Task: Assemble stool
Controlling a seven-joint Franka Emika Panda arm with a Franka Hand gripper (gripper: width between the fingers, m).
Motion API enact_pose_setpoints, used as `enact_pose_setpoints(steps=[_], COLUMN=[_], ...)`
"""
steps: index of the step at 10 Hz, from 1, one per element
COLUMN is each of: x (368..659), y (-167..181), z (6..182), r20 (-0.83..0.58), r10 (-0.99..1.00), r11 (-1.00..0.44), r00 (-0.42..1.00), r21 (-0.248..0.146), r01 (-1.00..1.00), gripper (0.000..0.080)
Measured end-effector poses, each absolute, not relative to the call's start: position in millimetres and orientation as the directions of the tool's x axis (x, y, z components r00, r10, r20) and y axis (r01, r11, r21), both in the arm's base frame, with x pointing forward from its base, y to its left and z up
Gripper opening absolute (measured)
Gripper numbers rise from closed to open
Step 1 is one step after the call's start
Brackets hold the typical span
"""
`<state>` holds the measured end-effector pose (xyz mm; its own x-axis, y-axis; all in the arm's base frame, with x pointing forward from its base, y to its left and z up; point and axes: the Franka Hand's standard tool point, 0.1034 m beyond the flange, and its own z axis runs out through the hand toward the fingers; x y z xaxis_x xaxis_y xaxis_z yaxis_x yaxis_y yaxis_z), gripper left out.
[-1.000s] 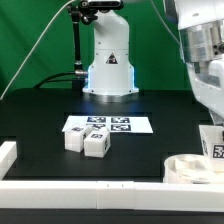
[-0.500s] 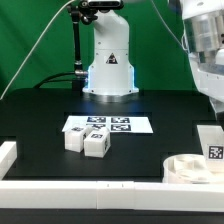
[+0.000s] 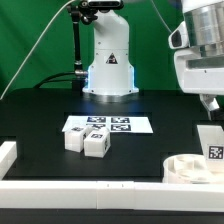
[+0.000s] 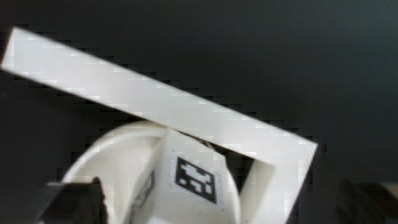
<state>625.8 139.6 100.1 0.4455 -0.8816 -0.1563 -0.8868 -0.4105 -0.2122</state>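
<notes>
**Gripper released above the upright leg by the seat**

My gripper (image 3: 210, 102) hangs open and empty at the exterior view's right, jaws spread wide with nothing between them. Just below it, and clear of it, one stool leg (image 3: 212, 143) stands upright with its square tag facing the camera. That leg is at the right side of the round seat (image 3: 188, 168), which lies low on the black counter (image 3: 40, 120) beside the front border rail (image 3: 90, 188). I cannot tell whether the leg sits in the seat or only against it.

In my wrist view the seat (image 4: 134, 160) curves out from under a white rail corner (image 4: 160, 95). The tagged leg (image 4: 199, 178) shows against the seat, and two dark fingertips show at the edge of view.

A second leg (image 3: 75, 140) and a third leg (image 3: 97, 145) sit side by side toward the exterior view's left. They are just in front of the marker board (image 3: 108, 124) and well apart from the seat
</notes>
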Motion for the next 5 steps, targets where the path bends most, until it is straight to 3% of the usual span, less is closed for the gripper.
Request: enact_pose_setpoints(steps=[2, 5], x=[622.0, 620.6], y=[142.3, 145.8], z=[101.0, 101.9], r20=[-0.093, -0.025], r10=[-0.715, -0.490], r11=[-0.670, -0.858], r00=[0.692, 0.871], r21=[-0.188, -0.163], r01=[-0.718, -0.488], gripper=[0.0648, 0.0648])
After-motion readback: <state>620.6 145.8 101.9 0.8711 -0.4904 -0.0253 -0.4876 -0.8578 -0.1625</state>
